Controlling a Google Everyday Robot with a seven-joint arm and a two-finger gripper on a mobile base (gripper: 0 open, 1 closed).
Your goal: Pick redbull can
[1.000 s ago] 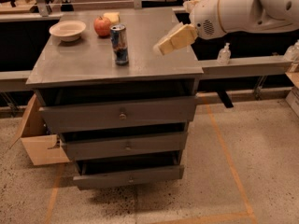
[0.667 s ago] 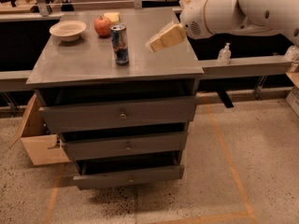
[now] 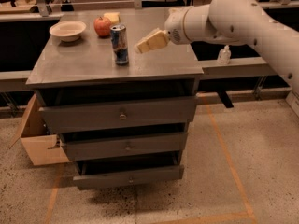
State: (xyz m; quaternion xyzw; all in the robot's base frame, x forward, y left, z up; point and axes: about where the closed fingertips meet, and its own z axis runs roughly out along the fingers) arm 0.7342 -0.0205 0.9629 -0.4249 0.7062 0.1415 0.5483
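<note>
Approach step in hand: the redbull can point(image 3: 120, 44) stands upright on the tabletop point(image 3: 88, 64) near the apple point(image 3: 103, 26), with the pincer point(image 3: 142, 45) just beside it, not touching, its opening impossible to tell; next, it should bracket the can.

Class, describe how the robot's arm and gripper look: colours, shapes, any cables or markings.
The arm is smooth, white and thick, with rounded tubular segments. The gripper, over the cabinet top beside the redbull can, is cream-coloured and blocky. No cables or markings show.
</note>
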